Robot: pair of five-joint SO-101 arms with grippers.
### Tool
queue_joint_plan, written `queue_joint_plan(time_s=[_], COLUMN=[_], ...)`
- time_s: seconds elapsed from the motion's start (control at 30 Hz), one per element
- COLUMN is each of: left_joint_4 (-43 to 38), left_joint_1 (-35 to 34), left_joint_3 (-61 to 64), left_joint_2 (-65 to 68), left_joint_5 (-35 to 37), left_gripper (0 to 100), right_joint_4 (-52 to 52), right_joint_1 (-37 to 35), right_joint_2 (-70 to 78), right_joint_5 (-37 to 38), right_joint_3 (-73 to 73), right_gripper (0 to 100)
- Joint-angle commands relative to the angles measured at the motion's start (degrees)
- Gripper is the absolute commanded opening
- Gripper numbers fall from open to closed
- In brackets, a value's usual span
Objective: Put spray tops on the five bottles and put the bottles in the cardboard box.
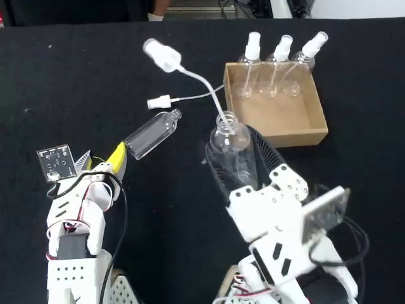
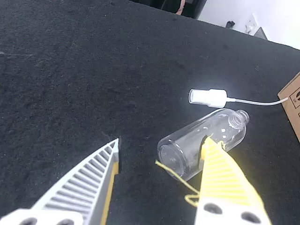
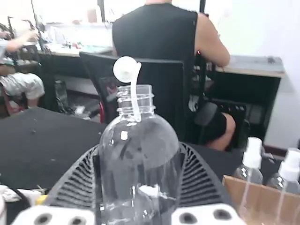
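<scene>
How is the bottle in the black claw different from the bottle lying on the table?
The held bottle stands upright in the black claw; the lying bottle rests on its side on the table. The held bottle has a spray top with its tube poking into the neck; the lying bottle's neck is bare, with a loose spray top beside it. Both are clear, neither capped yet.

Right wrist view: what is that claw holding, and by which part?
The right claw holds a clear bottle upright by its body, with one black finger on each side, below the neck. The left claw is open and grips nothing.
</scene>
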Motion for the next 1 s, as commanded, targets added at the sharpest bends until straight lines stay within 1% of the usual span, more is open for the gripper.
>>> queue_joint_plan(time_s=[0.0,0.1,0.17,0.43,0.57,0.63,0.73,0.8,0.83,0.97], left_joint_4=[0.35,0.35,0.35,-0.09,-0.35,-3.34,-11.87,-17.49,-19.08,-18.73], left_joint_1=[-0.57,0.22,0.66,1.71,5.05,6.64,7.08,7.08,7.16,8.48], left_joint_3=[1.10,-1.19,-3.91,-19.03,-26.33,-27.47,-28.00,-28.97,-29.67,-33.10], left_joint_2=[-0.62,-0.62,-0.62,-0.09,0.26,2.29,8.18,12.04,13.89,15.82], left_joint_5=[-0.97,-5.63,-7.30,-7.30,-7.21,-7.21,-7.12,-7.12,-7.12,-7.30], left_gripper=[27,27,27,27,27,27,27,27,27,27], right_joint_4=[-2.64,-2.64,-2.64,-2.55,-2.64,-2.64,-2.64,-2.64,-2.64,-2.64], right_joint_1=[-2.37,-2.46,-2.46,-2.46,-3.25,-5.45,-9.14,-10.37,-10.55,-10.64], right_joint_2=[-2.95,-4.44,-5.23,-7.25,-8.48,-9.36,-10.86,-11.56,-11.56,-11.65], right_joint_5=[0.26,0.26,0.26,0.26,0.26,0.26,0.26,0.26,0.26,0.26], right_joint_3=[-0.48,-0.22,-0.13,0.22,1.71,2.24,2.86,3.12,3.12,3.21], right_gripper=[1.1,1.1,1.1,1.1,1.1,1.1,1.1,1.1,1.1,1.1])
